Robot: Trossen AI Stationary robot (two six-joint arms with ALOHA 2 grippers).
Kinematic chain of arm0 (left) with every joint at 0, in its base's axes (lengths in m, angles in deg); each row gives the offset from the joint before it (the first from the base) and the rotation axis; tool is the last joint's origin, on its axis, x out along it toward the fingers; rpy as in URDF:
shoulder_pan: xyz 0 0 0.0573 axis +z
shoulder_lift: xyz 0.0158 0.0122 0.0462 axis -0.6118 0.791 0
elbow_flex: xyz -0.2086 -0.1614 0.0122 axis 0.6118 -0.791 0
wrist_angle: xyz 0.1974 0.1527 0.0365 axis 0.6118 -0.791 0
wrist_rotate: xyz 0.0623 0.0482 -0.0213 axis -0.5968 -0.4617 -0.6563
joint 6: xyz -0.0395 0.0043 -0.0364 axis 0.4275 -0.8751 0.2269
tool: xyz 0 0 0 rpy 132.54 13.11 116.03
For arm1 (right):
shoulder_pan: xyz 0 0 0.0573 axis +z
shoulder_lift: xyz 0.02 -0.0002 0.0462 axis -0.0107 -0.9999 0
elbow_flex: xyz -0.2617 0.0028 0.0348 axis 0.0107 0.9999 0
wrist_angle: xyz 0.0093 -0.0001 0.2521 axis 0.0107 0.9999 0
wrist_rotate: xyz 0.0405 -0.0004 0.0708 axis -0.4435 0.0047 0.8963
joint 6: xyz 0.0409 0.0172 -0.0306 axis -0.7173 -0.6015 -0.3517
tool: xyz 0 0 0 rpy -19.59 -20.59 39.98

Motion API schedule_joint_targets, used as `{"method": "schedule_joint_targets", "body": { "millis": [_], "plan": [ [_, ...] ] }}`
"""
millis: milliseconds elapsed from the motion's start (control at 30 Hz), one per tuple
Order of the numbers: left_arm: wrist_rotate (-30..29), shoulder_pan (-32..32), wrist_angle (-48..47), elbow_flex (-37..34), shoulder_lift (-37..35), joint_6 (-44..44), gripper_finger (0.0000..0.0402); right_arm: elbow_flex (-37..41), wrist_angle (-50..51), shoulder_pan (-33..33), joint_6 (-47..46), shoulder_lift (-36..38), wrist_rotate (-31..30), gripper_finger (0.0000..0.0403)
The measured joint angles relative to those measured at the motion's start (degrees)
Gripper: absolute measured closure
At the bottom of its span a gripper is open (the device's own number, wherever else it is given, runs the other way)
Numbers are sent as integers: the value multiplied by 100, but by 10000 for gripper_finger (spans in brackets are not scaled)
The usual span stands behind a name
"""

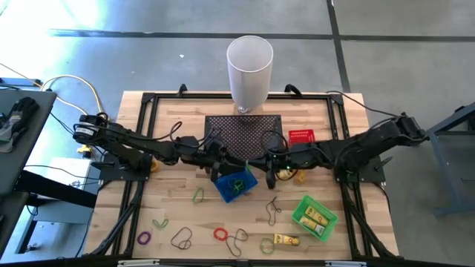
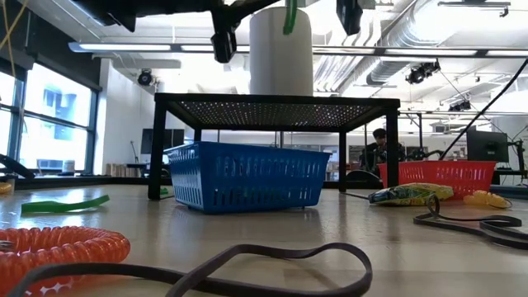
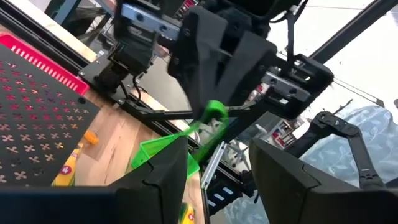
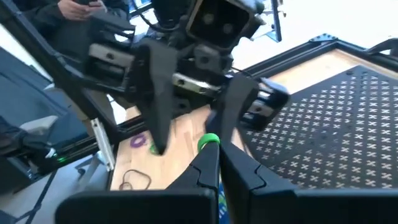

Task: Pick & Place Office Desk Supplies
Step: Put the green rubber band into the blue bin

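Both grippers meet in the air above the blue basket [image 1: 236, 184], just in front of the black mesh stand [image 1: 243, 137]. My right gripper [image 4: 216, 152] is shut on a bright green band [image 4: 208, 142], which shows again in the left wrist view [image 3: 211, 115] and hanging at the top of the low view [image 2: 289, 16]. My left gripper [image 3: 217, 180] faces it, open, its fingers [image 4: 158, 118] standing on either side of the band's held end. Another green band [image 1: 237, 182] lies in the blue basket. My right gripper pinches the green band's upper end [image 3: 216, 109] between its two fingertips, coming nearly level from the table's right side. The rest of the band [image 3: 198, 129] hangs slack below the fingers, clear of the table and of the blue basket.
A tall white cylinder [image 1: 249, 70] stands behind the stand, a red basket [image 1: 300, 136] to its right. A green basket [image 1: 315, 217] at the near right holds yellow pieces. Loose bands [image 1: 220, 234] and a yellow piece [image 1: 286, 239] lie along the near edge.
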Motion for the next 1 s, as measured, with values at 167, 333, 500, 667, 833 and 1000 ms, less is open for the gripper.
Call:
{"method": "schedule_joint_targets", "body": {
  "millis": [167, 333, 500, 667, 833, 1000],
  "plan": [
    [7, -24, -26, 0, 0, 0, 235, 0, -14, -158, 2, 0, -128, 401],
    [7, -24, -96, 0, 0, -1, 235, 0, -71, -208, 2, 0, -115, 401],
    [11, 15, -107, 0, 0, -2, 235, 0, -63, -200, 146, 0, -104, 401],
    [13, 72, -107, 1, 0, -2, 235, 0, -63, -202, 119, 0, -106, 401],
    [4, 74, -107, 0, 0, -5, 235, 0, -73, -202, 142, 0, -119, 401],
    [-90, 72, -107, 0, 0, -13, 235, 0, -69, -202, 144, 2, -126, 401]
  ]
}}
